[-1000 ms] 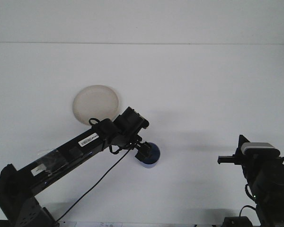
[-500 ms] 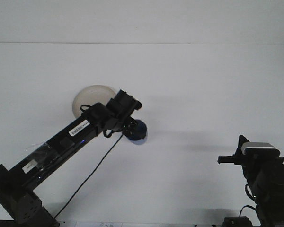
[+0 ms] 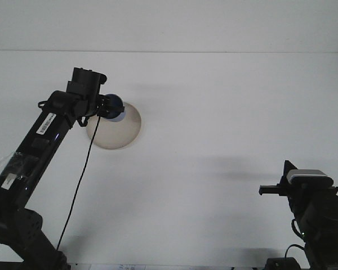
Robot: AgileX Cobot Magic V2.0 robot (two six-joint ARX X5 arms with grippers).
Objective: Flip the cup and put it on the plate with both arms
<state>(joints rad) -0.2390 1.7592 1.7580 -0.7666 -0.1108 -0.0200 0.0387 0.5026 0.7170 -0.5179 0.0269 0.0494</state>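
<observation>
The left end effector (image 3: 104, 107) is closed on the blue cup (image 3: 115, 107), holding it over the upper left edge of the plate (image 3: 121, 132) on the white counter (image 3: 225, 112). At far right, the right end effector (image 3: 263, 190) sits low; its opening cannot be judged.

White tabletop (image 3: 214, 112) fills nearly the whole front view, plain and matte. Behind and above the left gripper (image 3: 104, 107), a thin horizontal seam (image 3: 214, 52) separates the table's far edge from a flat, pale wall (image 3: 214, 22) of slightly greyer tone. Lighting is even and diffuse; a faint grey shadow (image 3: 236, 166) lies on the surface to the right of that gripper and nearer the camera. No window or floor can be made out.
</observation>
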